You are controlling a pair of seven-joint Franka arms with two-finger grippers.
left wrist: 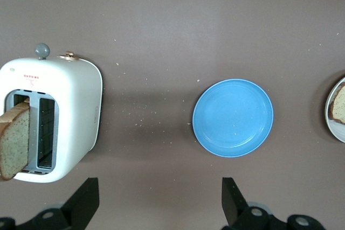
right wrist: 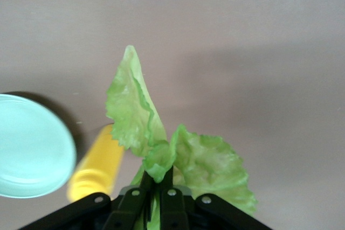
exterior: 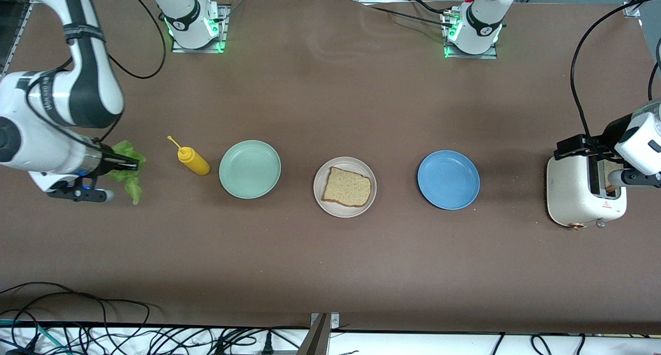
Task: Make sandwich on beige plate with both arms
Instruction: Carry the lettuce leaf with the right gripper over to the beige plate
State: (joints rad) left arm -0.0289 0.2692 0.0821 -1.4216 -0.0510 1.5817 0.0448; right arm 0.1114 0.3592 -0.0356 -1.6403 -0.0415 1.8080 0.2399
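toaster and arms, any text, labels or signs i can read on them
No text reads clearly.
White toaster: red warning triangle sign on its side; the small print beside it is too small to read.
Toaster top: a small red mark, too blurred to read.
White arm segment: dark lettering, too blurred to read.

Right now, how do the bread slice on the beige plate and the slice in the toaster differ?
The slice on the beige plate lies flat; the slice in the toaster stands on edge in a slot. The plate slice shows its whole face on the beige plate; the toaster slice is partly sunk in the white toaster. Both are brown wholegrain bread with darker crust, and neither is held.
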